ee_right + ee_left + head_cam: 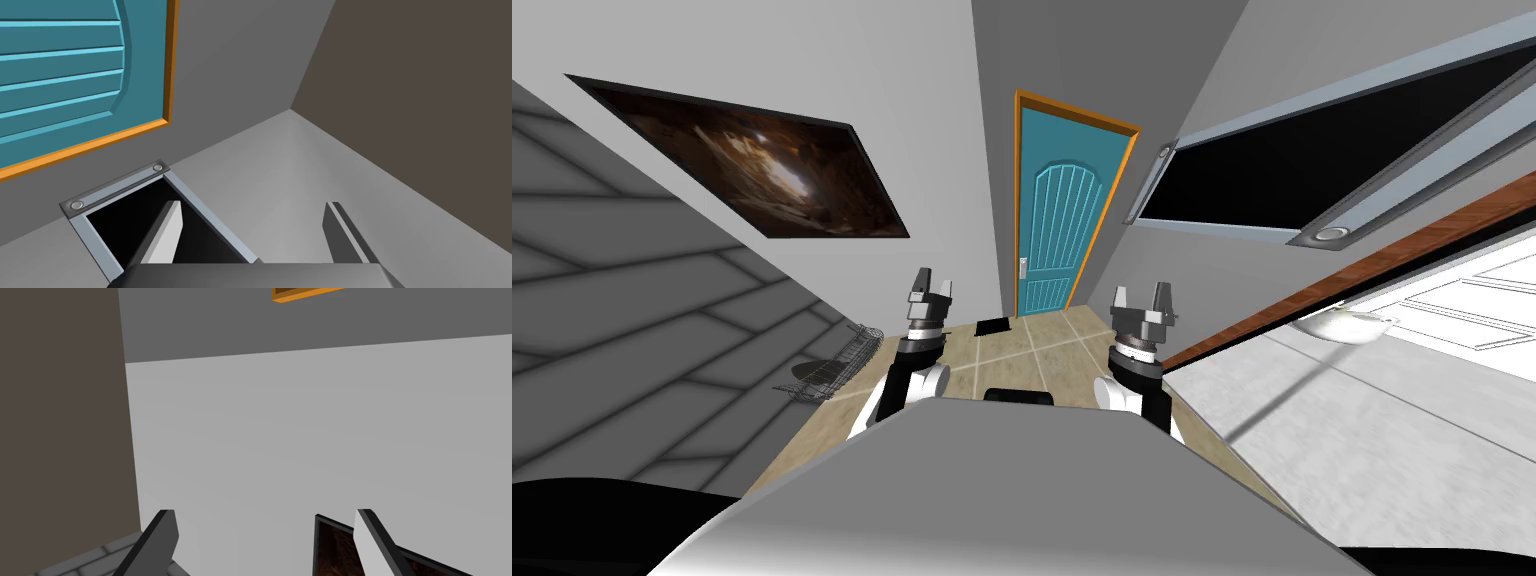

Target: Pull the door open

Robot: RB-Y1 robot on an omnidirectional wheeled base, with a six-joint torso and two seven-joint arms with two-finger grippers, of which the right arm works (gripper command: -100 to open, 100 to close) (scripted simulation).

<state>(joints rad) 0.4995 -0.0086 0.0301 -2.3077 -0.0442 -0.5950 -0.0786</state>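
Nothing done yet: the teal door sits shut way off ahead, its handle untouched. The left hand and right hand are both spread wide and empty, well short of it. So the approach, grab and pull are all left.

No readable text, label, number or sign anywhere.

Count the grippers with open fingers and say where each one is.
2. The left gripper is raised left of the teal door; the right gripper is raised to its right. Both hold nothing, well short of the door.
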